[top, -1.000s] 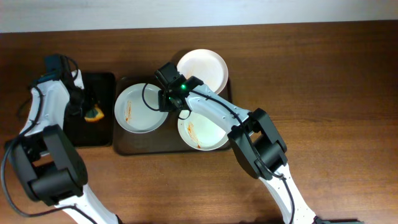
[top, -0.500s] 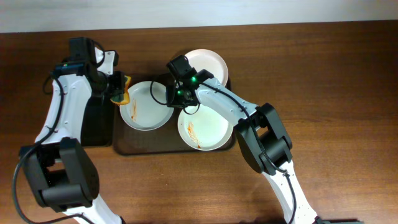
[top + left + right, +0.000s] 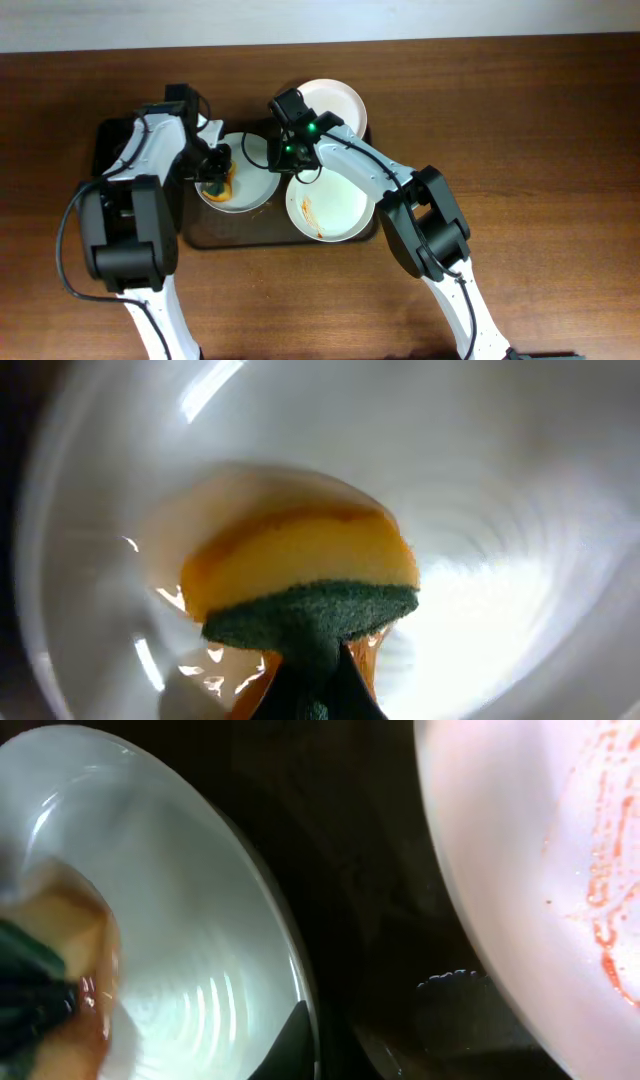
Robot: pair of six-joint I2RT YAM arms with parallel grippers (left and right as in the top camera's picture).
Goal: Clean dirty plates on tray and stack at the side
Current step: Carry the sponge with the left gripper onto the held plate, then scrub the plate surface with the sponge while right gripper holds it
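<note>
On the tray (image 3: 240, 232), the left plate (image 3: 255, 192) holds a yellow-green sponge (image 3: 300, 565), clamped in the left pincer (image 3: 315, 660). The near plate (image 3: 335, 205) shows orange-red smears. The far plate (image 3: 335, 105) overlaps the tray's rim. The right pincer (image 3: 297, 170) stands at the left plate's edge; it is closed.

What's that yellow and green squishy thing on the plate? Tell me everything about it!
It is a sponge: a soft yellow-orange block with a rough dark green scrubbing layer on one side. The left gripper pinches it by the green side and presses the yellow face down onto the left plate in the tray. It looks wet, with shiny orange liquid around its edge.
</note>
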